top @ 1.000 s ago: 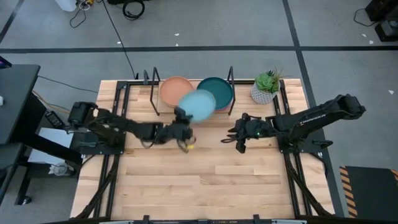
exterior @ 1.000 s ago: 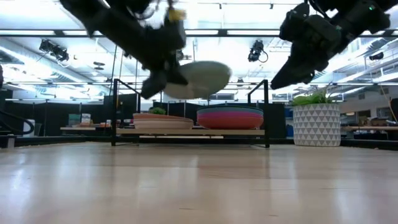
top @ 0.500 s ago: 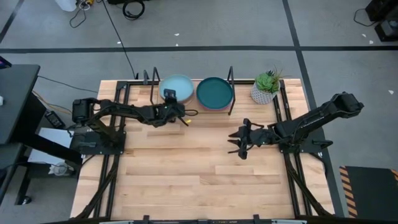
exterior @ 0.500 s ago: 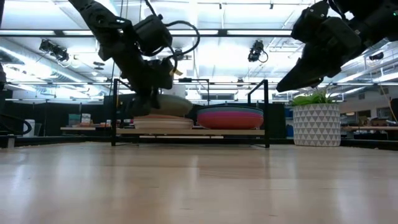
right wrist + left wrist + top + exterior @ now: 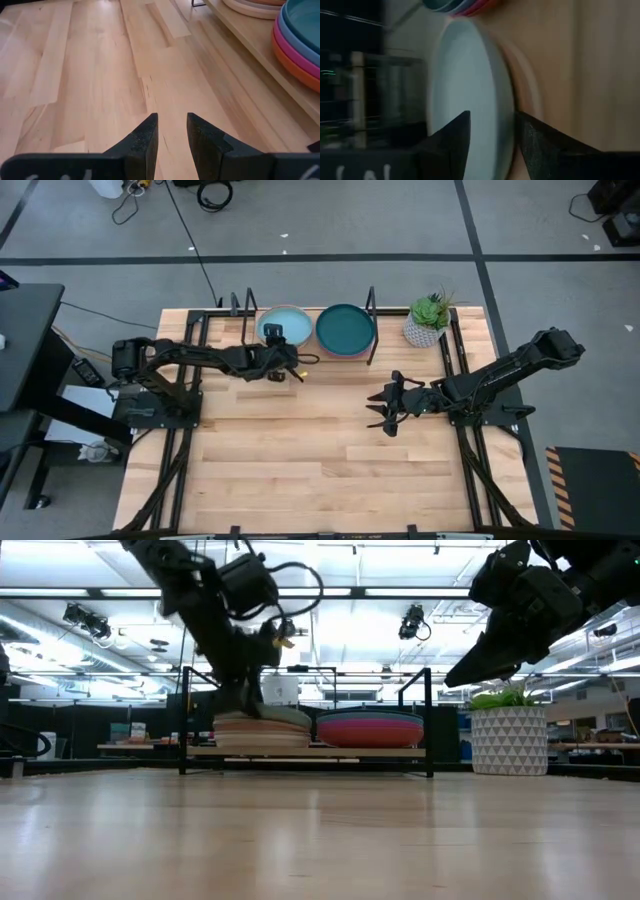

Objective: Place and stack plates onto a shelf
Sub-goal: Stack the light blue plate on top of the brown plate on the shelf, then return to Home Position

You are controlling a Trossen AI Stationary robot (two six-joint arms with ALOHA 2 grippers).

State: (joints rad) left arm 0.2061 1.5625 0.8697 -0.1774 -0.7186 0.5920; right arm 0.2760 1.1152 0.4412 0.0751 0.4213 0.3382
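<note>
A: Item: light blue plate (image 5: 285, 321), atop the left stack on the shelf (image 5: 305, 751), table's far edge. Left gripper (image 5: 274, 340) is releasing its near rim.

B: Risk: early release slides it off-centre. Right gripper (image 5: 385, 402), narrowly parted, empty. Lower plates barely distinguishable.

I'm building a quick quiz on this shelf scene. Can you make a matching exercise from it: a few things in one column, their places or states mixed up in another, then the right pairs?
Column one:
1. light blue plate
2. dark teal plate
3. potted plant
4. right gripper

Column two:
A. over bare tabletop, holding nothing
B. top of the shelf's right stack
C. on the table beside the shelf's right end
D. top of the left stack, left gripper at its near rim

Pairs: 1-D, 2-B, 3-C, 4-A
</note>
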